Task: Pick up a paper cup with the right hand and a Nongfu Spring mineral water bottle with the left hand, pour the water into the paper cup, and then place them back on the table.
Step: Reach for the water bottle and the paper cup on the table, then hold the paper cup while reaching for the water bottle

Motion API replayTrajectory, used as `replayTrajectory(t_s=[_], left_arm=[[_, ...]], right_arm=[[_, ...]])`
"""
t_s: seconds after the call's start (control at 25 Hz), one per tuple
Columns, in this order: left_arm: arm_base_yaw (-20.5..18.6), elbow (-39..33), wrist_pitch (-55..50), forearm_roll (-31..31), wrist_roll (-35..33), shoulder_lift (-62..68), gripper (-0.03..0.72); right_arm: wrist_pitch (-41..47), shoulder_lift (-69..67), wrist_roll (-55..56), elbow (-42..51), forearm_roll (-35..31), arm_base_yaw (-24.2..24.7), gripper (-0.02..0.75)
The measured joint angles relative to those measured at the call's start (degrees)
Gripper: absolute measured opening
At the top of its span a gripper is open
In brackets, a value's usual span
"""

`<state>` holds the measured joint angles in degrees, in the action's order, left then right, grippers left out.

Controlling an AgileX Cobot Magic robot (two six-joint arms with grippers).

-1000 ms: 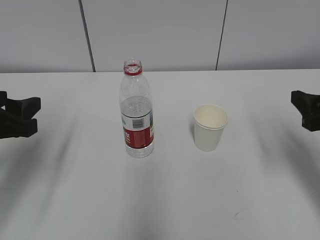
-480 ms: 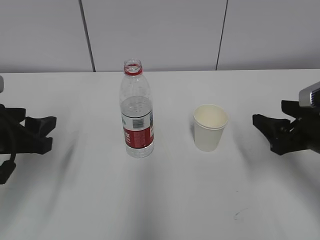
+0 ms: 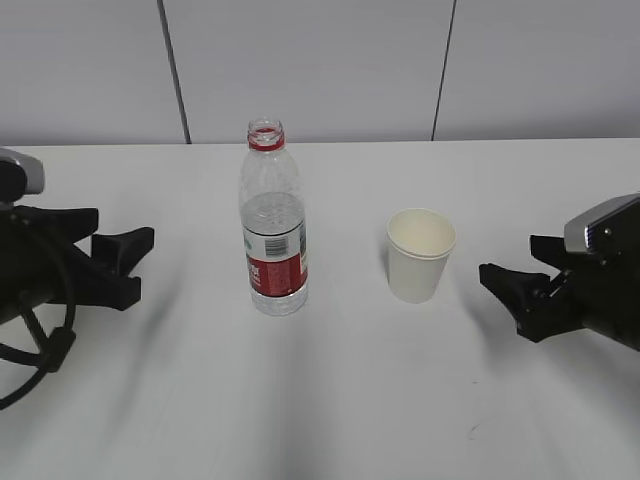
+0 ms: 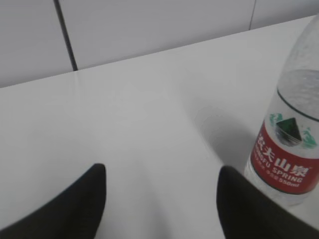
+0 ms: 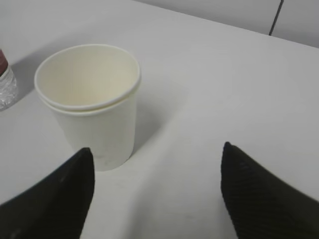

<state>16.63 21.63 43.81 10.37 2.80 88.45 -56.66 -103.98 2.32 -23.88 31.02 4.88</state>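
Observation:
The capless Nongfu Spring bottle [image 3: 273, 225] stands upright on the white table [image 3: 330, 400], left of centre, with water in it. It also shows at the right edge of the left wrist view [image 4: 291, 144]. The white paper cup [image 3: 420, 254] stands upright to its right and looks empty in the right wrist view [image 5: 89, 99]. My left gripper [image 3: 132, 262] is open and empty, left of the bottle and apart from it. My right gripper [image 3: 505, 277] is open and empty, right of the cup with a gap between them.
A grey panelled wall [image 3: 320, 70] runs along the table's far edge. A small dark scuff mark [image 3: 478, 428] lies on the table at the front right.
Both arms have moved inward from the table's sides: the left gripper toward the bottle, the right gripper toward the cup. Bottle and cup have not moved.

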Motion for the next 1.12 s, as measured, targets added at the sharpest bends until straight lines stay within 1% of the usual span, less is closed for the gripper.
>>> replayTrajectory(t_s=[0.2, 0.36, 0.52, 0.6, 0.68, 0.8, 1.12], left_arm=[[0.0, 0.0, 6.8, 4.9, 2.6, 5.9, 0.439], [0.0, 0.1, 12.1, 7.9, 3.3, 9.2, 0.439], [0.0, 0.1, 14.0, 9.9, 3.4, 11.7, 0.443], [0.0, 0.1, 14.7, 11.0, 3.6, 12.7, 0.461], [0.0, 0.1, 15.5, 11.6, 3.6, 13.5, 0.495], [0.0, 0.2, 16.4, 11.8, 3.8, 14.3, 0.535], [0.0, 0.5, 17.1, 12.1, 3.8, 14.3, 0.547]], right_arm=[[-4.9, -5.5, -0.8, -1.5, 0.7, 0.0, 0.590], [-5.6, -8.6, -0.9, -4.0, 3.8, 0.0, 0.590], [-5.9, -11.4, -1.0, -6.5, 6.6, 0.0, 0.590], [-5.9, -12.9, -1.0, -8.1, 8.6, 0.0, 0.591], [-6.2, -14.3, -1.0, -9.5, 10.6, 0.0, 0.598], [-6.5, -16.3, -1.1, -11.6, 11.8, -0.1, 0.628], [-7.1, -19.2, -1.1, -15.6, 12.4, -2.9, 0.642]])
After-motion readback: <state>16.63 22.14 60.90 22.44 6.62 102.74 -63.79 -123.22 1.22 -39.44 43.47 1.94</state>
